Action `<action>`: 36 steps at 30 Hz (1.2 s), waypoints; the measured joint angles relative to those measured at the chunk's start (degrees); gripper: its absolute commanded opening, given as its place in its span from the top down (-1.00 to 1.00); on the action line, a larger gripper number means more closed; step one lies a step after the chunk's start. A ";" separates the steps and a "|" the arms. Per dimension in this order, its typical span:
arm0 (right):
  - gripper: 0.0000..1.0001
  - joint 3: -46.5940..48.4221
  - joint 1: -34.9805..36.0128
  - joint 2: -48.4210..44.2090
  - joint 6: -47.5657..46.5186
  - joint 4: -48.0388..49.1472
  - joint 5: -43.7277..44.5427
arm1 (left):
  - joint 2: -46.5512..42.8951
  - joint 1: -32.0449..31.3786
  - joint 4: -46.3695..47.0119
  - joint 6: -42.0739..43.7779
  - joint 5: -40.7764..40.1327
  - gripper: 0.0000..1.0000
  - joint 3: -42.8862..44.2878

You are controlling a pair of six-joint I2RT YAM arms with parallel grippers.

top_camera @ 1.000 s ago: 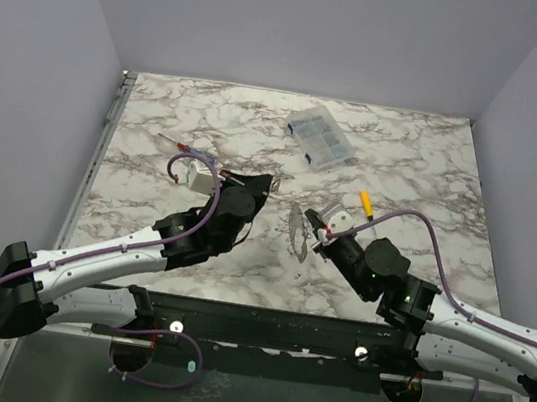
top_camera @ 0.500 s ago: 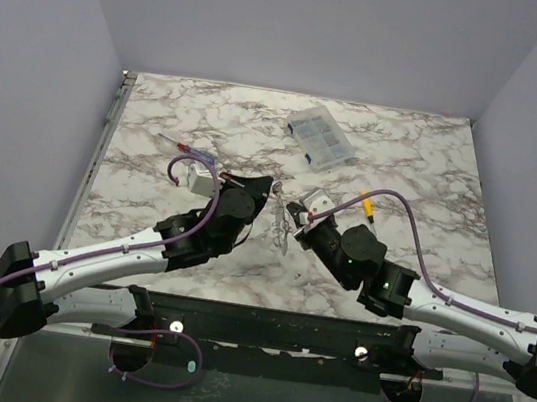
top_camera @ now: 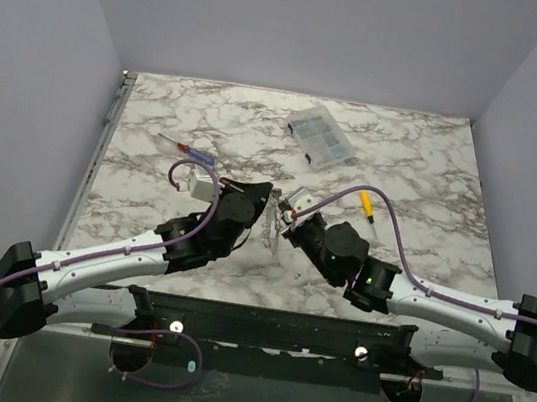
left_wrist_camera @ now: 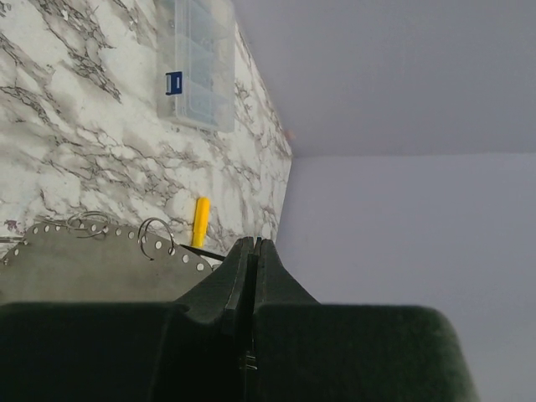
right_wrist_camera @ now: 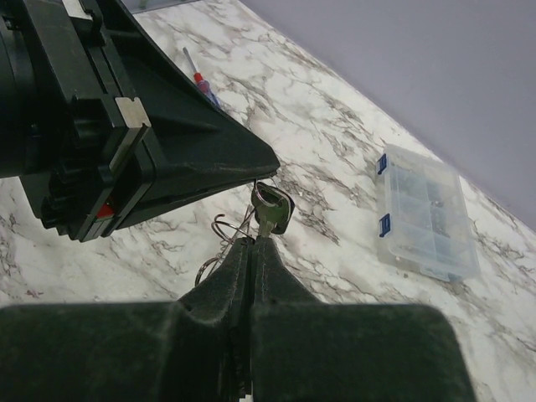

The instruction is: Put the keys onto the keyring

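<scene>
My right gripper (right_wrist_camera: 254, 241) is shut on the blade of a silvery key (right_wrist_camera: 273, 209), head pointing up. A thin wire ring passes through the key's head. More keyring loops (right_wrist_camera: 219, 228) hang beside my fingers. My left gripper (left_wrist_camera: 254, 243) is shut; I cannot tell whether it holds anything. Its black tip (right_wrist_camera: 270, 159) sits just above the key's head, touching or nearly touching the ring. In the top view the left gripper (top_camera: 269, 199) and right gripper (top_camera: 287, 226) meet mid-table with the key cluster (top_camera: 274, 226) between them. A grey perforated strap (left_wrist_camera: 84, 264) and a wire ring (left_wrist_camera: 155, 236) show in the left wrist view.
A clear plastic parts box (top_camera: 320, 138) lies at the back centre. A yellow-handled screwdriver (top_camera: 365, 203) lies right of the grippers. A blue-handled screwdriver (top_camera: 187, 148) lies at the back left. Purple walls enclose the marble table (top_camera: 424, 174).
My right gripper has carried the key, rings and strap leftward across the table up to the left gripper's tip. The left arm shifted slightly toward it.
</scene>
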 measured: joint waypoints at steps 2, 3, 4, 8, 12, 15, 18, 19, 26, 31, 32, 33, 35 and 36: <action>0.99 0.00 0.00 0.79 -0.31 0.63 0.22 | -0.09 0.00 0.09 -0.15 0.13 1.00 -0.26; 0.99 0.00 0.00 1.16 -0.37 0.94 0.28 | -0.13 0.00 0.07 -0.26 0.17 1.00 -0.33; 0.99 0.00 0.00 1.49 -0.46 1.14 0.39 | -0.22 0.00 0.09 -0.31 0.24 1.00 -0.39; 0.99 0.00 0.00 2.23 -0.94 1.86 0.98 | -0.72 0.00 0.22 -0.68 0.33 1.00 -0.83; 0.99 0.00 0.00 2.64 -1.40 3.02 1.95 | -0.92 0.00 0.24 -0.72 0.37 1.00 -0.90; 0.99 0.00 -0.02 2.99 -1.64 3.69 2.58 | -0.94 0.00 0.24 -0.72 0.50 1.00 -0.90; 0.99 0.00 -0.02 3.54 -1.92 4.09 3.21 | -0.94 0.00 0.24 -0.72 0.63 1.00 -0.90; 0.99 0.00 -0.02 3.72 -2.01 4.07 3.39 | -0.94 0.00 0.24 -0.72 0.72 1.00 -0.90; 0.99 0.00 -0.15 4.33 -2.38 4.09 3.63 | -0.98 0.00 0.24 -0.90 1.20 1.00 -1.03; 0.99 0.11 -0.55 4.35 -2.40 4.04 3.87 | -0.98 0.00 0.24 -0.94 1.44 1.00 -1.22; 0.99 0.20 -0.59 4.37 -2.40 4.04 3.98 | -0.98 0.00 0.26 -0.96 1.51 1.00 -1.25; 0.99 0.28 -0.74 4.37 -2.40 4.02 4.07 | -0.98 0.00 0.28 -1.01 1.55 1.00 -1.27; 0.99 0.57 -0.96 4.44 -2.40 4.02 4.20 | -0.98 0.00 0.28 -1.09 1.60 1.00 -1.36; 0.99 0.85 -1.07 4.55 -2.40 3.98 4.31 | -1.01 0.00 0.39 -1.11 1.62 1.00 -1.49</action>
